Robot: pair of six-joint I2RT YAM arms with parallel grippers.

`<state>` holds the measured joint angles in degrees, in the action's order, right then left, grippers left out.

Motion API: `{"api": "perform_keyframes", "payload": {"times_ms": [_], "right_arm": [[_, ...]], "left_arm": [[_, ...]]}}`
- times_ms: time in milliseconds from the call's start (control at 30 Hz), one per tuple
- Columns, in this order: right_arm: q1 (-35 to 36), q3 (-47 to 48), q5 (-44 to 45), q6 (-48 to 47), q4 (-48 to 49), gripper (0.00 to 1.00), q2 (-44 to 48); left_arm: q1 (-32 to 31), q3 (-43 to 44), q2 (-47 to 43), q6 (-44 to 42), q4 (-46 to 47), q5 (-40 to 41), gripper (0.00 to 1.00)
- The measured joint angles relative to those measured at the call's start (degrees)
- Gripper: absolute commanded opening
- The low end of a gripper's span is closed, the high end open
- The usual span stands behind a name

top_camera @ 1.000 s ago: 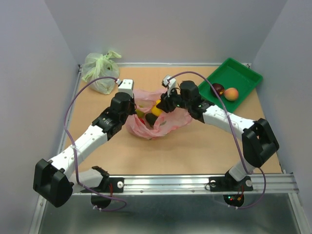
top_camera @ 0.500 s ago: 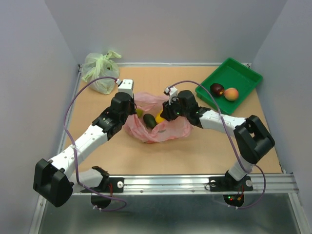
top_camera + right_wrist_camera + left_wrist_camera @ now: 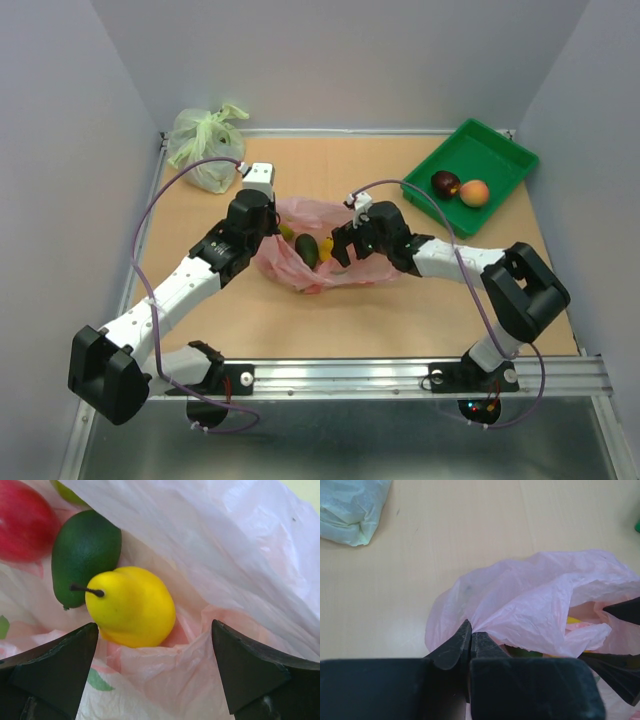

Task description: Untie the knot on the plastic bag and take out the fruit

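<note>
The pink plastic bag point(image 3: 350, 262) lies crumpled at mid-table with its mouth gaping; the knot is out of view. My left gripper point(image 3: 274, 230) point(image 3: 471, 635) is shut on a pinch of the bag's point(image 3: 535, 600) left rim. At the mouth, my right gripper point(image 3: 335, 252) point(image 3: 155, 627) stands wide open, touching only loose plastic. Just ahead of its fingers lies a yellow fruit point(image 3: 132, 605) point(image 3: 327, 243), with a dark green fruit point(image 3: 85, 550) point(image 3: 307, 248) and a red one point(image 3: 25, 525) behind it.
A green tray point(image 3: 490, 140) at the back right holds a dark purple fruit point(image 3: 445, 183) and a peach-coloured one point(image 3: 474, 192). A tied pale green bag point(image 3: 205, 145) point(image 3: 350, 510) sits in the back left corner. Walls close in the table's sides.
My right gripper has come forward and down to the bag's mouth and has opened wide. The bag has sagged a little. My left gripper keeps the same hold.
</note>
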<state>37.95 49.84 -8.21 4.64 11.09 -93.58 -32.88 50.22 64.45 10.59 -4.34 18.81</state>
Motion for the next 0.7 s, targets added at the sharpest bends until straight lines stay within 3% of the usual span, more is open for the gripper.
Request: {"api": "perform_keyframes", "payload": {"times_ms": [333,700], "right_arm": [[0.0,-6.7,2.4,0.1,-0.6,1.00,3.9],[0.7,-1.8,-1.2,1.3,-4.0,0.98,11.0]], "left_arm": [[0.0,0.0,0.0,0.0,0.0,-0.6,0.00],[0.0,0.0,0.0,-0.2,0.1,-2.4,0.00]]}}
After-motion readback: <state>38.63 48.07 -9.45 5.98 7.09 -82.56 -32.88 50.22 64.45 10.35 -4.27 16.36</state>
